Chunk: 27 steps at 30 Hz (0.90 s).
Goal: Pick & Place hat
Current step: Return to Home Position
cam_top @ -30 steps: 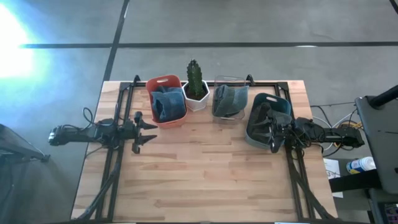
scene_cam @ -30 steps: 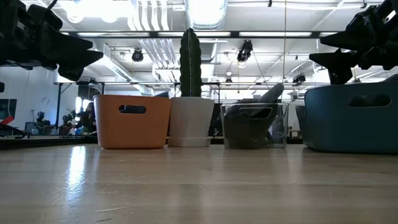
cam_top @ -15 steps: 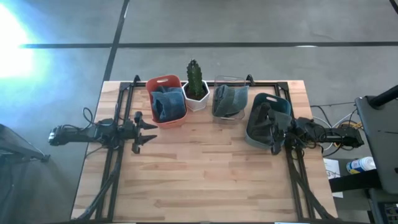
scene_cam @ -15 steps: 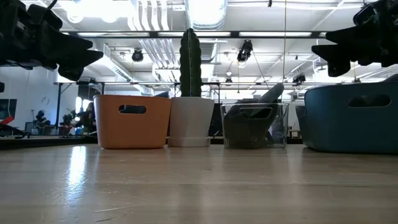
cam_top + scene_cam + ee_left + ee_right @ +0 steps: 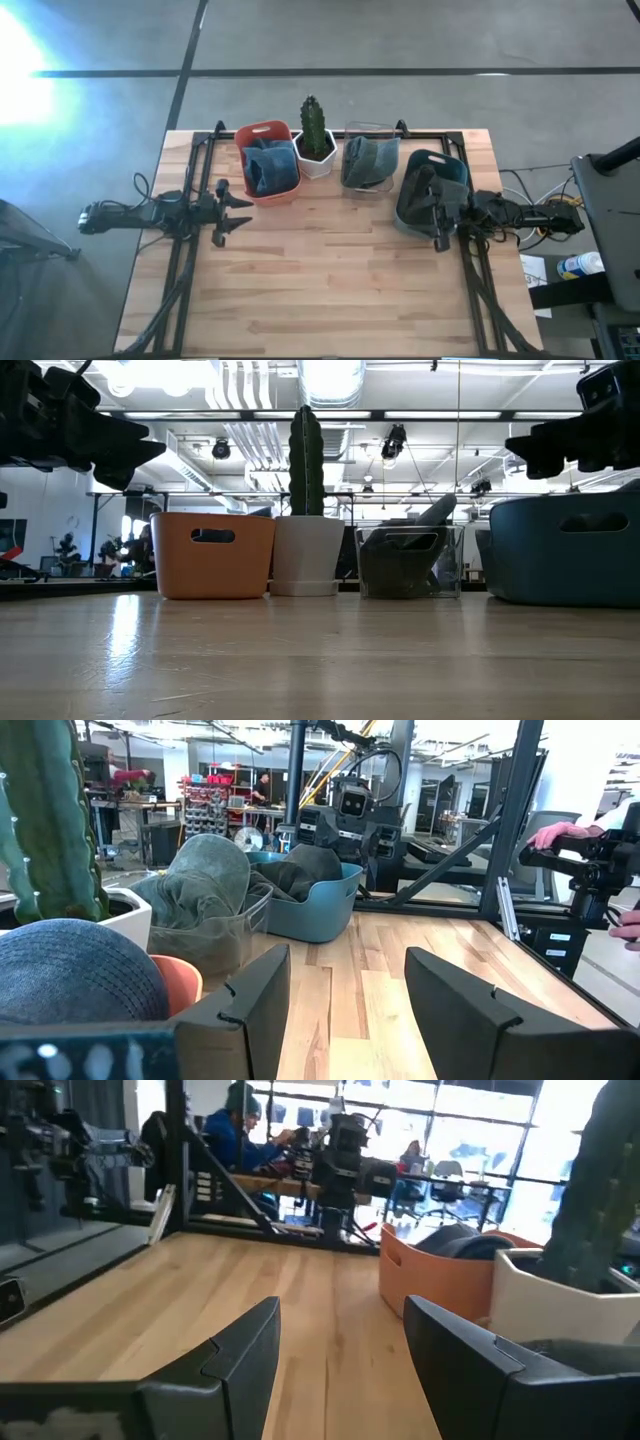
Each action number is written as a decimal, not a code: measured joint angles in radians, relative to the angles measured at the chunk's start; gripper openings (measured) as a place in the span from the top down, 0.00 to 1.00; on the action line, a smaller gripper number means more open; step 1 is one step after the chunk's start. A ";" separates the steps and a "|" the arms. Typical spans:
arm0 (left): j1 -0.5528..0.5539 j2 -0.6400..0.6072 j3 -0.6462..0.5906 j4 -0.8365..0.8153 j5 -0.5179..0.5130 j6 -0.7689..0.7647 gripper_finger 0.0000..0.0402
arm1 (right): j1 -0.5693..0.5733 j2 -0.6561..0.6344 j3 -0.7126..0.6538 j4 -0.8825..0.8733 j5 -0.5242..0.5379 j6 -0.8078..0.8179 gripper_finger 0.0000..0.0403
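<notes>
High view looks straight down on a pale wooden worktop (image 5: 330, 285) built of plank strips, standing on a grey concrete floor (image 5: 420, 40) crossed by dark seams, with a bright glare at the far left. Along the far edge stand four containers in a row: an orange bin (image 5: 262, 131), a cactus (image 5: 313, 120) in a white pot (image 5: 318, 166), a transparent bin (image 5: 368, 129) and a teal bin (image 5: 456, 166) with dark cloth inside. The low view shows an open workshop behind, with ceiling ducts and strip lights. In the wrist views people show at benches beyond the worktop, and a person's hand (image 5: 558, 833) rests on a rig at one side. The dark blue cap (image 5: 270, 168) lies inside the orange bin, and the gray cap (image 5: 368, 160) sits in the transparent bin, its crown rising above the rim. The left end effector (image 5: 240, 213) hangs over the worktop's left side, fingers spread and holding nothing. The dark blue cap is near it, just farther back and toward the middle. The right end effector (image 5: 436, 217) hangs over the near part of the teal bin, fingers likewise spread and empty. The gray cap lies near it, one bin over toward the cactus.
</notes>
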 joint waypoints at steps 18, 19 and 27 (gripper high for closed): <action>0.000 0.000 0.000 0.000 0.000 0.000 0.52 | 0.000 0.000 0.000 -0.001 0.026 0.188 0.48; 0.000 0.000 0.000 0.000 0.000 0.000 0.52 | 0.000 0.000 0.000 -0.001 0.026 0.184 0.48; 0.000 0.000 0.000 0.000 0.000 0.000 0.52 | 0.000 0.015 0.000 -0.001 0.026 0.180 0.48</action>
